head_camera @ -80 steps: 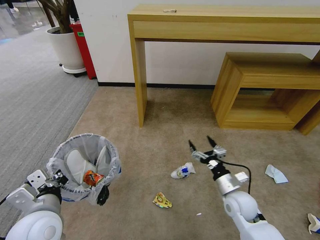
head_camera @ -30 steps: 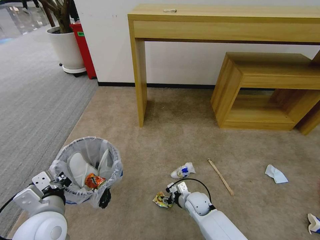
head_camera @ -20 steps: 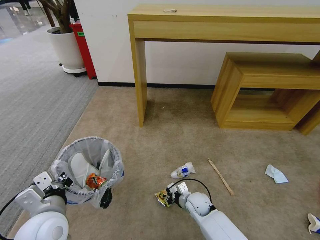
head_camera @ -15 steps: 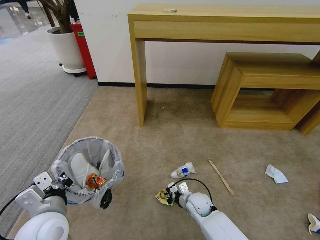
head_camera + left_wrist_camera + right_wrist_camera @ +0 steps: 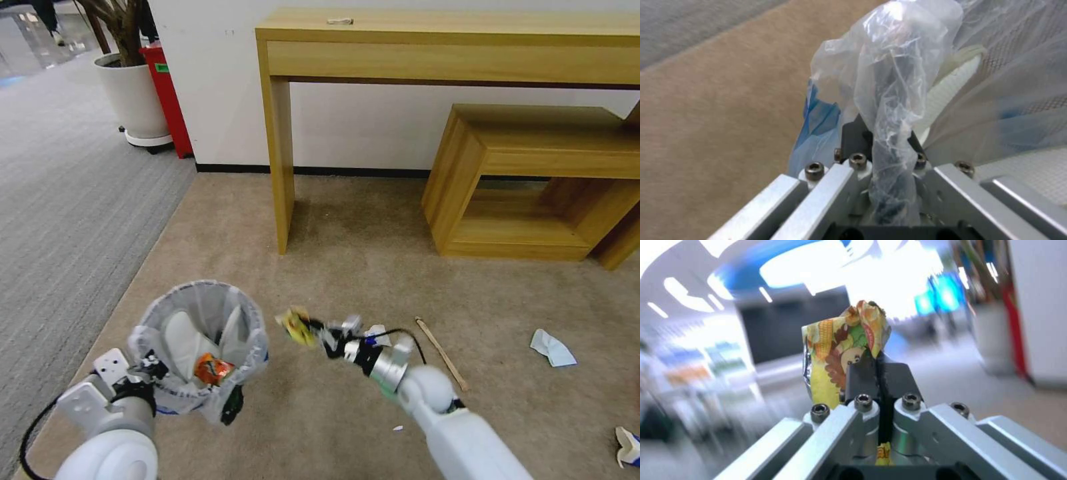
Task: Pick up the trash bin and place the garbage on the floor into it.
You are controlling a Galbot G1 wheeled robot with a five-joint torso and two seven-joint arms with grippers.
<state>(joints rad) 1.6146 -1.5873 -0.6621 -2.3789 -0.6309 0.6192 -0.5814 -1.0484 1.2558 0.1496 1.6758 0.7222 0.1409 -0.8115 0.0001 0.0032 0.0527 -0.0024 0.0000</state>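
Observation:
The trash bin (image 5: pixel 230 403) with its white bag liner (image 5: pixel 200 313) hangs tilted above the beige floor (image 5: pixel 333 267), low on the left. My left gripper (image 5: pixel 150 367) is shut on its rim and liner (image 5: pixel 889 83), as the left wrist view shows at the gripper (image 5: pixel 887 140). Two white slippers (image 5: pixel 180 337) and a red snack packet (image 5: pixel 212 368) lie inside. My right gripper (image 5: pixel 313 331) is shut on a yellow colourful wrapper (image 5: pixel 295 327), held in the air just right of the bin; the right wrist view shows the same wrapper (image 5: pixel 835 343) in that gripper (image 5: pixel 880 363).
On the floor lie a crumpled white-and-blue wrapper partly behind my right arm, a wooden stick (image 5: pixel 440 352), a pale blue tissue (image 5: pixel 552 348) and a blue-white scrap (image 5: pixel 627 445). A wooden desk (image 5: pixel 280 133) and low shelf (image 5: pixel 527 180) stand ahead; a planter (image 5: pixel 133 93) on grey carpet (image 5: pixel 67 187).
My right gripper closed on the yellow wrapper on the floor, then lifted it and carried it left toward the bin. The left arm has brought the bin a little to the right.

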